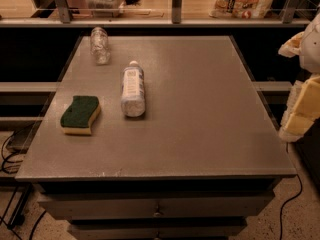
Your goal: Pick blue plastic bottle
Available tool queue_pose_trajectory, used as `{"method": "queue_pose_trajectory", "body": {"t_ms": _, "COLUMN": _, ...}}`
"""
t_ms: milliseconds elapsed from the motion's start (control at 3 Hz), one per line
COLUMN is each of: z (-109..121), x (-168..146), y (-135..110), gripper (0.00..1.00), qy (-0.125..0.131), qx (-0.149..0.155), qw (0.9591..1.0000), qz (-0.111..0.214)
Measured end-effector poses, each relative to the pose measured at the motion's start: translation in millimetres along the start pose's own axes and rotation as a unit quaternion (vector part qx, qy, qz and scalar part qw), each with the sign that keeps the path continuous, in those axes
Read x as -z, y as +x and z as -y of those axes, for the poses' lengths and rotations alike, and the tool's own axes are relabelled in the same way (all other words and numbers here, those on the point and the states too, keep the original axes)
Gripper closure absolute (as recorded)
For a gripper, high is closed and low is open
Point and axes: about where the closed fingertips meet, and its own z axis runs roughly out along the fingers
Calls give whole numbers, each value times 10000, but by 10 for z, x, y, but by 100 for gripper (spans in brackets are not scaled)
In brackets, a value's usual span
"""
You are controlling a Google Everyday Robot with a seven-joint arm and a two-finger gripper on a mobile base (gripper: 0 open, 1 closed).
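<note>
The blue plastic bottle (133,88) lies on its side on the grey table (200,109), left of centre. Its white cap points to the far edge and its crinkled base points toward me. It has a pale bluish-white label. My gripper (303,108) hangs at the right edge of the view, beyond the table's right side. It is far from the bottle and holds nothing that I can see.
A smaller clear unlabelled bottle (100,45) lies near the far left corner. A green and yellow sponge (80,114) lies left of the blue bottle. A shelf rail with bags (242,0) runs behind the table. Cables (7,156) lie on the floor at left.
</note>
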Motion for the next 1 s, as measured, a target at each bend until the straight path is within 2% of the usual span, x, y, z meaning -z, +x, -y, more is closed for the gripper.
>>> {"method": "queue_pose_trajectory", "body": {"t_ms": 667, "z": 25, "x": -6, "y": -14, "gripper": 0, "qy": 26, "qx": -72, "qw": 10000, "qz": 5}}
{"method": "queue_pose_trajectory", "body": {"t_ms": 1000, "z": 92, "x": -67, "y": -20, "gripper": 0, "qy": 42, "qx": -680, "qw": 9969, "qz": 386}}
